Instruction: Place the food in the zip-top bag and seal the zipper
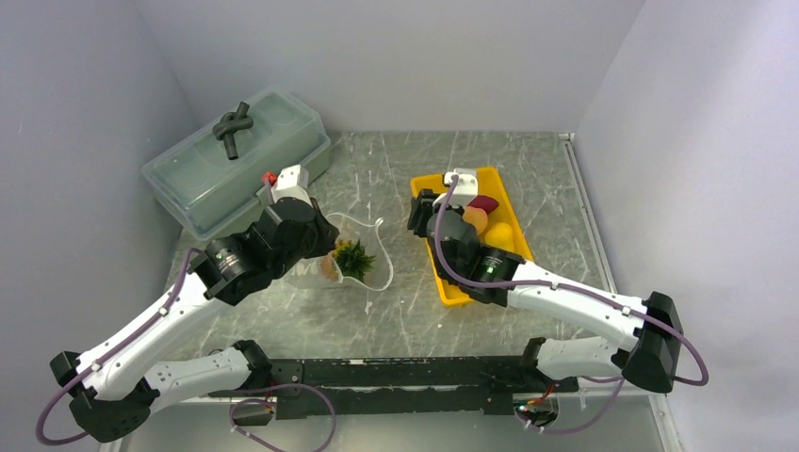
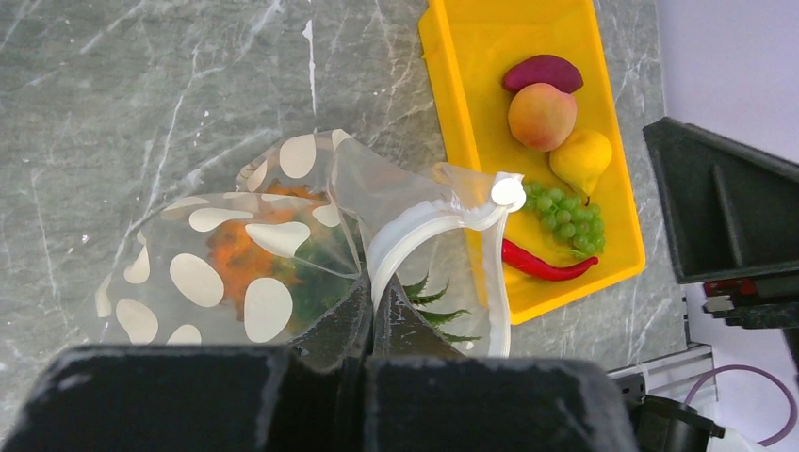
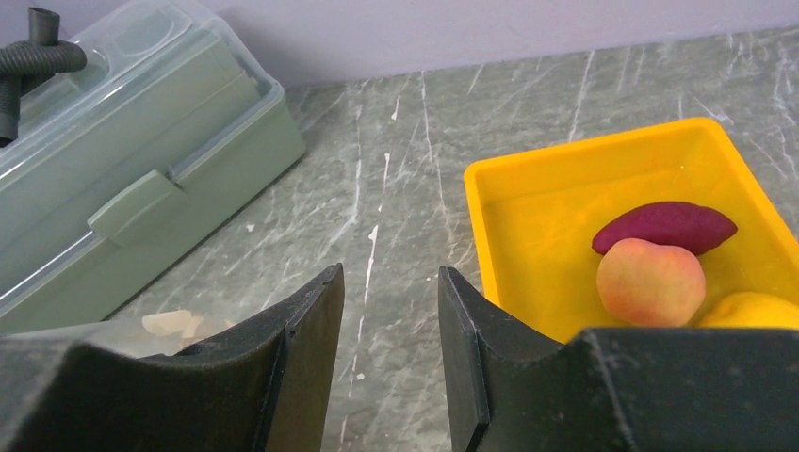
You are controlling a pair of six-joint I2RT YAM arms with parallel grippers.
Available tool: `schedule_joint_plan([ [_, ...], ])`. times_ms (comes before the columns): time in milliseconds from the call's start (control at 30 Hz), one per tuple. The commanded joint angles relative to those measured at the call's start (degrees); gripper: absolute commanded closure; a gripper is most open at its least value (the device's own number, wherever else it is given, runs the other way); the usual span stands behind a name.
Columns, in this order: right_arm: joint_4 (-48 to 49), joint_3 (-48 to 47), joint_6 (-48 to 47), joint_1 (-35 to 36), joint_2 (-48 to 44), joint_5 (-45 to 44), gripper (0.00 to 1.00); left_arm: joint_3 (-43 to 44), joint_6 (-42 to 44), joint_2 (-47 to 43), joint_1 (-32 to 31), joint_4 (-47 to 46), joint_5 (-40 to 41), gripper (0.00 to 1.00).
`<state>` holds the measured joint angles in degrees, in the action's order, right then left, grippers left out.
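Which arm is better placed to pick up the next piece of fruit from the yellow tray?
Right. The right gripper is open and empty at the yellow tray, near the peach. The left gripper is shut on the zip-top bag at its mouth edge, holding it open with the pineapple inside.

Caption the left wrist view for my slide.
Left gripper pinches the clear white-dotted plastic zip-top bag holding the orange toy pineapple; five toy foods lie in the yellow plastic tray.
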<state>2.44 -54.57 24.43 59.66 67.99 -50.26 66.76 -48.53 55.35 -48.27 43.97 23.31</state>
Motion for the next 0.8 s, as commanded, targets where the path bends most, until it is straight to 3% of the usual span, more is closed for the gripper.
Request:
schedule_joint_plan([
  [0,-5.71,-6.11,-0.22,-0.16,0.38,0.2,0.55,1.02,1.66,-0.25,0.37,-1.57,-0.2,1.0],
  [67,-8.95,-7.5,-0.22,-0.16,-0.14,0.2,0.55,0.98,2.0,-0.4,0.31,-1.58,-0.29,1.0],
  [100,-10.61,-8.01,-0.22,-0.16,-0.59,0.2,0.28,0.93,2.22,-0.49,0.31,-1.6,-0.38,1.0],
  [200,-15.05,-9.56,-0.22,-0.16,-2.02,0.2,0.31,0.68,2.59,-0.83,0.38,-1.6,-0.21,1.0],
  [233,-15.92,-9.88,-0.22,-0.18,-2.63,35.72,0.31,0.53,2.8,-0.9,0.37,-1.67,-0.2,1.0],
  [267,-16.89,-10.12,-0.22,-0.16,-3.13,43.35,0.31,0.48,2.83,-0.94,0.43,-1.62,-0.2,1.0],
  [300,-17.66,-10.46,-12.32,-0.16,-3.57,41.23,0.31,0.48,2.94,-0.99,0.45,-1.6,-0.2,1.0],
  [333,-18.52,-10.66,-8.09,-0.16,-3.99,38.21,0.3,0.39,3.0,-1.03,0.46,-1.6,-0.24,1.0],
  [500,-21.33,-11.26,-7.89,-0.24,-5.02,19.72,0.29,0.4,3.43,-1.62,0.6,-1.22,0.13,1.0],
  [667,-19.12,-9.66,-8.31,-0.27,-6.93,17.59,0.27,0.39,3.95,-2.24,0.63,-0.68,0.84,1.0],
  [767,-20.27,-10.77,-9.11,-0.37,-6.02,22.9,0.26,0.35,4.28,-2.35,0.64,-0.89,0.4,1.0],
])
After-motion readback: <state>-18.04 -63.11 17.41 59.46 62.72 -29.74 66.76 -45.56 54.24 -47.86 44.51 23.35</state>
